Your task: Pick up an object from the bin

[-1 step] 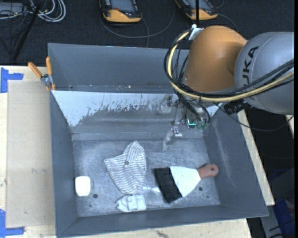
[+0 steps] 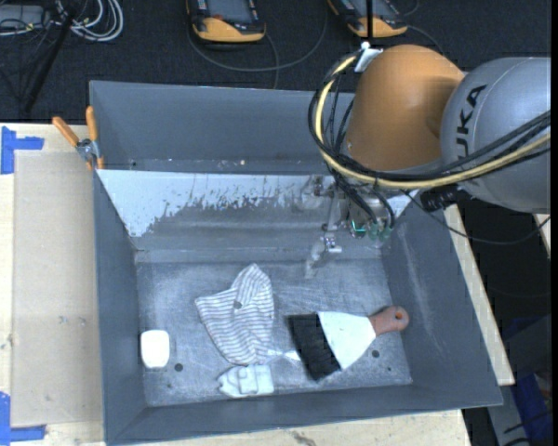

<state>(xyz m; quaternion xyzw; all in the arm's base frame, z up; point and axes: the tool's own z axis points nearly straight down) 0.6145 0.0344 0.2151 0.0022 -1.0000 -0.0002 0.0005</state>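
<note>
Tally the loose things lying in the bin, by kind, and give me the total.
Striped cloth: 1
Small pale fabric bundle: 1
White block: 1
Brush: 1
Total: 4

A robotics lab: a large grey KUKA arm point(image 2: 507, 110) over a grey metal bin point(image 2: 214, 128), orange-and-black handheld pendants point(image 2: 225, 15) and loose cables point(image 2: 93, 7) behind
</note>
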